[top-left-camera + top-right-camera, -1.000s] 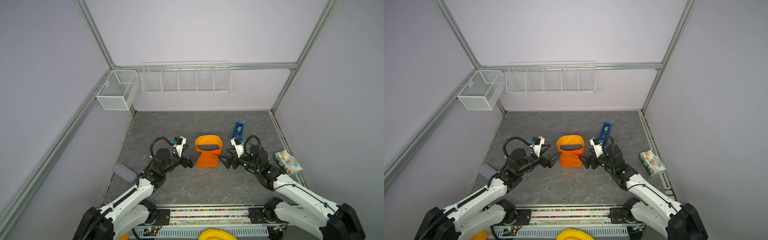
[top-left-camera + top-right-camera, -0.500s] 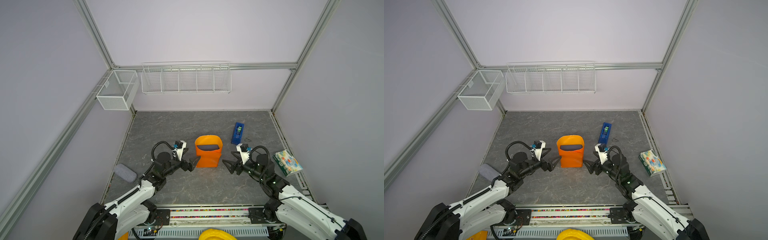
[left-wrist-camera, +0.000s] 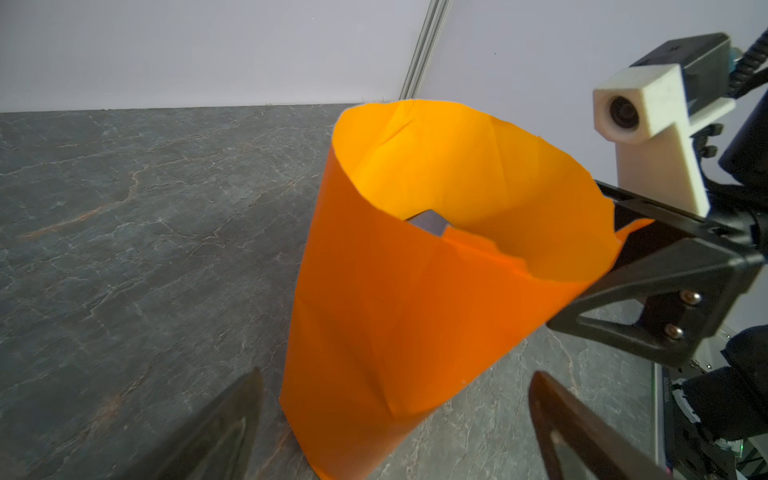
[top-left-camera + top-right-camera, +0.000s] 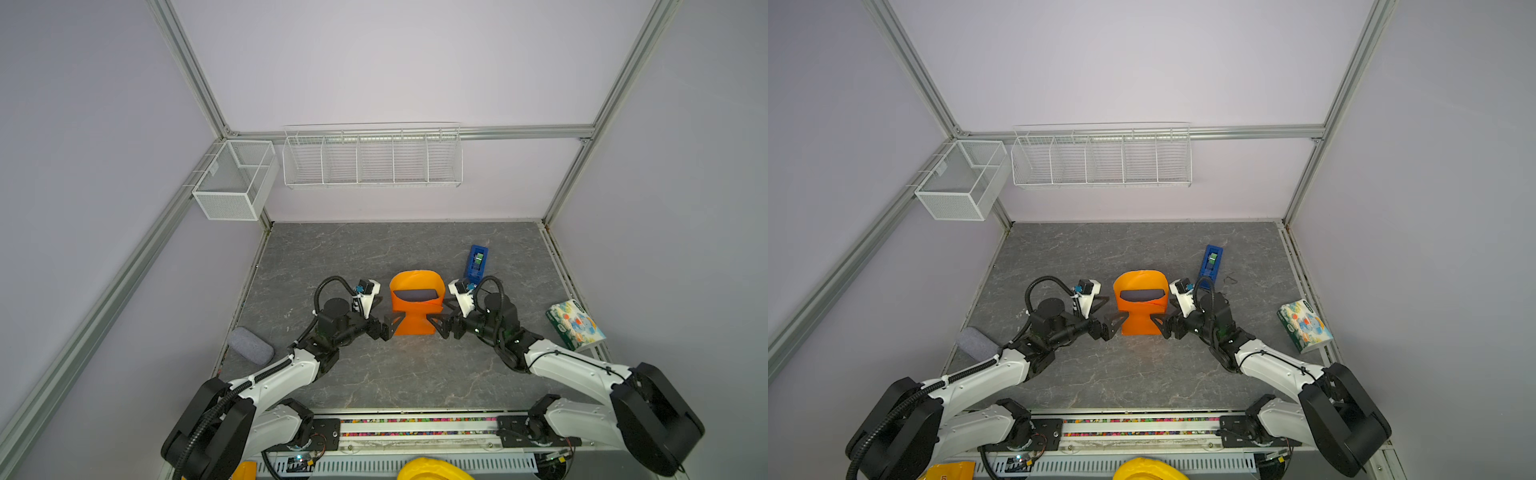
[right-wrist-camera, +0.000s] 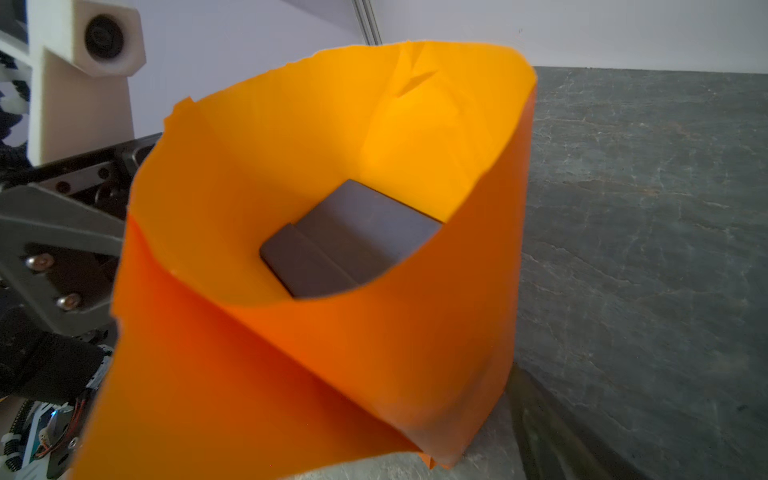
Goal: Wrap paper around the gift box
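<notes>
The paper [image 4: 412, 322] stands as an open funnel around the gift box [image 5: 353, 237], which sits inside it. My left gripper [image 4: 387, 328] and right gripper [image 4: 436, 327], both spread wide and empty, flank the paper's narrow base on opposite sides, the right one nearer. Contact with the paper is possible but unclear.

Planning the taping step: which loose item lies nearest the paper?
The blue dispenser, behind-right of the paper; the grey pouch and patterned packet lie far out to the sides.
</notes>
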Controlling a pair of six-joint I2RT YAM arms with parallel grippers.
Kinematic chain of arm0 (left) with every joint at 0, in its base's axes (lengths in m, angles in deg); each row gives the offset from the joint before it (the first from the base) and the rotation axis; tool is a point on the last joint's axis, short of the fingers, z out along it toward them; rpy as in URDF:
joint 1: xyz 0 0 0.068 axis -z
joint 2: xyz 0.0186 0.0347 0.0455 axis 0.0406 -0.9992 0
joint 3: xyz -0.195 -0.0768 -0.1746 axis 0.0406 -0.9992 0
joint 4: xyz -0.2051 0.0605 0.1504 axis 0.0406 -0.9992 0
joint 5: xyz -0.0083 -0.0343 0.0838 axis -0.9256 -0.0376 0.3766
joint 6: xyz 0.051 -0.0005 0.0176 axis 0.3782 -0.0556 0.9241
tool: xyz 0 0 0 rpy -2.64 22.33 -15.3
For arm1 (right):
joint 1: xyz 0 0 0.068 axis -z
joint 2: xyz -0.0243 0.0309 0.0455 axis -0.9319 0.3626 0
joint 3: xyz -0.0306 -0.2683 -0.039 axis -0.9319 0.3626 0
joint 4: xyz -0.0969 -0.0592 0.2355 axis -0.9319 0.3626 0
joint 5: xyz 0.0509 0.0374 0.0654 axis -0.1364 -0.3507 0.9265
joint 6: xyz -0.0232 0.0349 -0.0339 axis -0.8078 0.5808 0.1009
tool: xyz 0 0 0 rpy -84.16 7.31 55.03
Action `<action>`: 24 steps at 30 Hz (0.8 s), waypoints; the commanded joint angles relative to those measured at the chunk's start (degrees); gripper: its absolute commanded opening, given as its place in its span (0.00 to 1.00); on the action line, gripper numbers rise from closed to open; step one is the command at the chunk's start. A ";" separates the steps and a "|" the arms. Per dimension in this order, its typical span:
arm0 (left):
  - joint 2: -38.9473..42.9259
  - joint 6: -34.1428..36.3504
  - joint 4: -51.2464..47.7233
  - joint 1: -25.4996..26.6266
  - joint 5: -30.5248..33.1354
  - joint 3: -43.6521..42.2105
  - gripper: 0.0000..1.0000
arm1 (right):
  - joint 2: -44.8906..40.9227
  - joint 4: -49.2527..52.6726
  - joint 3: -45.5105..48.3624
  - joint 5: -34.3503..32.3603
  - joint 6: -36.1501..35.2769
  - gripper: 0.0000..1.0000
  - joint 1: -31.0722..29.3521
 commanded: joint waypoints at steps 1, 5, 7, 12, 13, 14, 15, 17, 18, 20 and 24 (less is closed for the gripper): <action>-1.12 1.64 0.54 0.25 -1.04 2.41 0.99 | 0.86 -4.15 -1.20 -0.07 0.10 0.91 -0.43; -3.47 1.80 1.70 0.21 -1.33 3.23 0.99 | 1.78 -3.29 -1.83 -1.19 -0.44 0.92 -0.45; -4.58 2.01 1.82 0.21 -1.40 3.76 0.99 | 2.21 -2.57 -2.43 -2.10 -0.19 0.93 -0.41; -6.12 1.99 2.27 0.21 -1.47 4.61 0.99 | 2.14 -1.65 -3.32 -2.97 0.90 0.94 -0.45; -6.23 1.80 2.50 0.22 -1.42 4.66 1.00 | 2.03 -1.41 -3.50 -3.08 1.15 0.94 -0.45; -6.41 1.72 2.71 0.21 -1.37 4.79 1.00 | 1.93 -1.10 -3.60 -3.16 1.29 0.94 -0.45; -6.60 1.55 2.97 0.21 -1.41 4.88 1.00 | 1.92 -0.75 -3.87 -3.21 1.27 0.94 -0.41; -6.84 1.42 3.45 0.21 -1.10 4.97 1.00 | 2.03 -0.06 -4.45 -3.58 1.37 0.95 -0.45; -6.96 1.29 3.86 0.21 -0.78 4.77 1.00 | 2.16 0.22 -4.72 -3.70 1.38 0.95 -0.42; -7.40 1.27 4.29 0.21 -0.09 4.79 1.00 | 2.51 0.36 -5.18 -3.71 1.64 0.95 -0.41; -8.51 0.80 5.00 0.21 -0.17 5.01 1.00 | 3.46 0.41 -5.63 -3.84 2.13 0.96 -0.45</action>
